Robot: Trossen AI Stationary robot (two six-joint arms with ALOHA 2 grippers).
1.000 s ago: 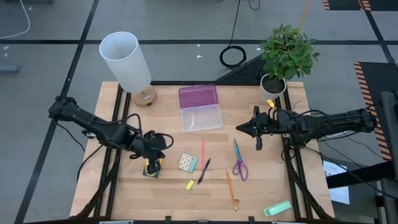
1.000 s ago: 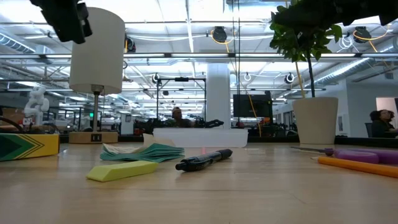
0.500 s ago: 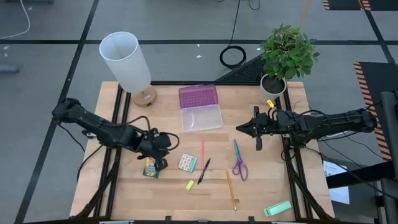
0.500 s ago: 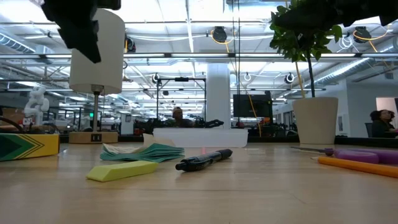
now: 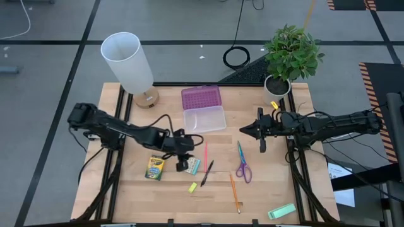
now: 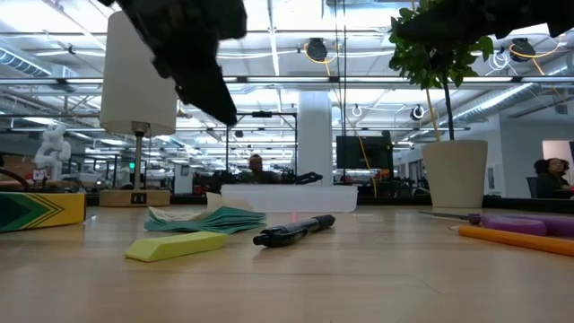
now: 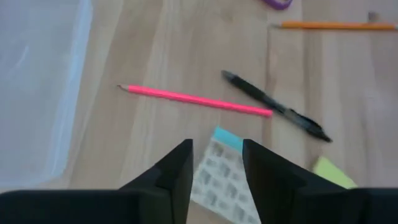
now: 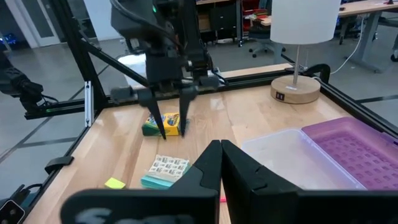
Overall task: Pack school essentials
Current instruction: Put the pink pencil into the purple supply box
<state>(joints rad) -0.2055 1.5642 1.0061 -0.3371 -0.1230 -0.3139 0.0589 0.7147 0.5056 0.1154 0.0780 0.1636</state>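
**Op:** Left gripper (image 5: 183,165) hangs over the small teal-edged packet (image 5: 190,165), empty, yellow-green crayon box (image 5: 154,168) beside it.
**Eng:** Wrist?
**Op:** Fingers (image 7: 177,171) apart, straddling it. I'd call that lining up a pick. Right gripper (image 5: 262,149) pinched together, parked.

A white lamp (image 5: 128,63) is standing at the far left corner of the wooden table (image 5: 126,189), and a potted plant (image 5: 291,55) is sitting at the far right corner. A pale green block (image 5: 281,211) is lying near the front right edge.
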